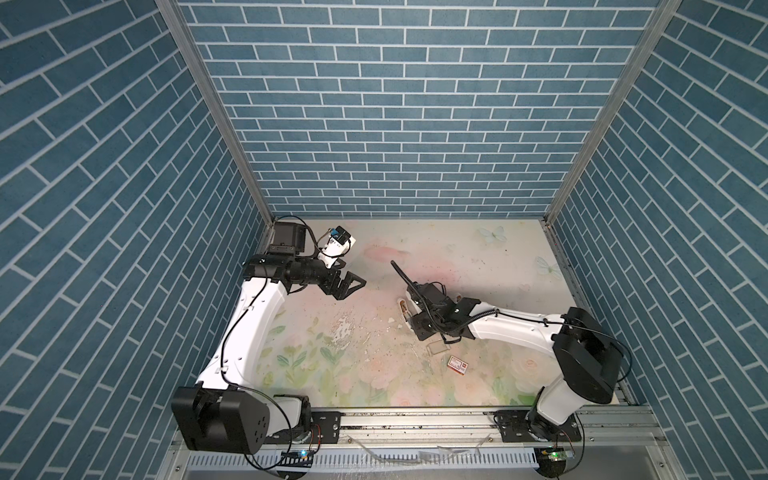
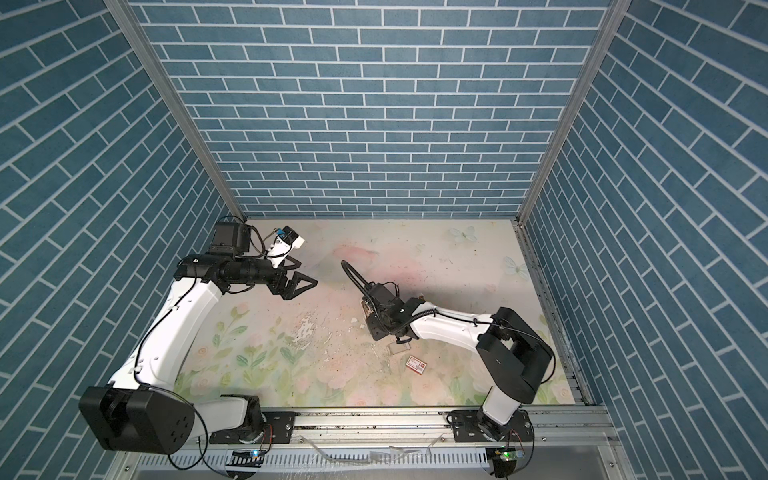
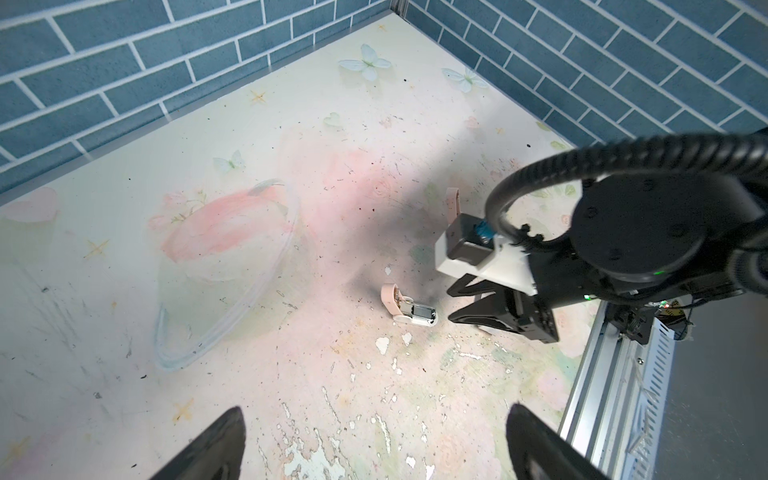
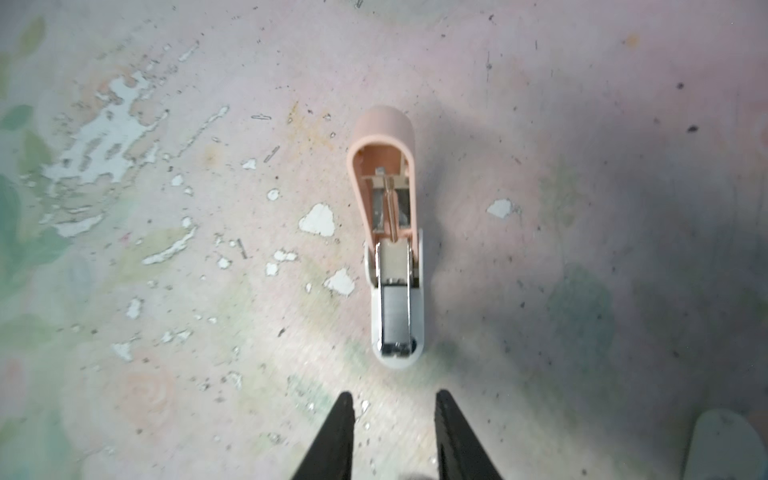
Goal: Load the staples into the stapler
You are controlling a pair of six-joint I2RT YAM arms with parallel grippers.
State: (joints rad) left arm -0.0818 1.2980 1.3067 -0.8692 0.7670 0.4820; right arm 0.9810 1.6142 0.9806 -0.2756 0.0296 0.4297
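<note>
The stapler point(image 4: 395, 249) lies open on the table, its pink lid point(image 4: 384, 166) swung back and its white base flat. A silvery-grey strip, the staples point(image 4: 395, 316), sits in the metal channel of the base. My right gripper point(image 4: 394, 395) hovers just off the front end of the base, open a narrow way with nothing between its fingers. The left wrist view shows the stapler point(image 3: 409, 311) close to the right gripper point(image 3: 451, 306). My left gripper point(image 3: 376, 409) is wide open and empty, well to the left of the stapler point(image 1: 404, 307) in both top views.
A small red-and-white box point(image 1: 457, 365) and a clear little tray point(image 1: 436, 345) lie near the right arm, toward the front. A pink object point(image 3: 452, 201) stands behind the right wrist camera. Blue brick walls close three sides; a metal rail point(image 1: 415, 424) runs along the front.
</note>
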